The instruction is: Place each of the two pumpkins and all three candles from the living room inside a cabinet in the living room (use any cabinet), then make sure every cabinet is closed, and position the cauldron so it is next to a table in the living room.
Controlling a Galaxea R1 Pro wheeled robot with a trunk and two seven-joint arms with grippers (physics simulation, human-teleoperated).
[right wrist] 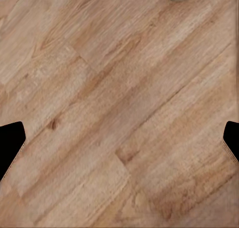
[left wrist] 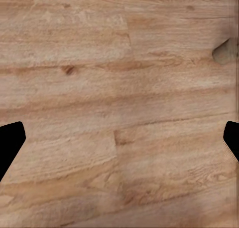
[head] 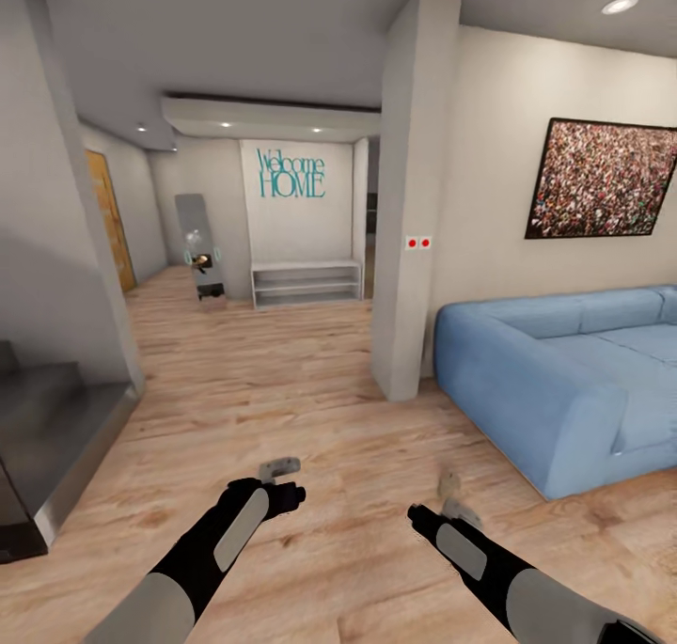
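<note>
Both arms hang low over the wood floor [head: 282, 390], the left pincer [head: 280, 468] and right pincer [head: 451, 495] each spread wide and empty, fingertips black at the edges of both wrist views with bare planks between them. Ahead of the right pincer stand a pillar [head: 409, 202] and a blue sofa [head: 564, 381]; far beyond the left one, a pale shelf rack [head: 307, 282]. By my judgement the pumpkins and candles, wherever they lie, are light and rigid: grip pumpkins across the ribs, candles round the middle.
</note>
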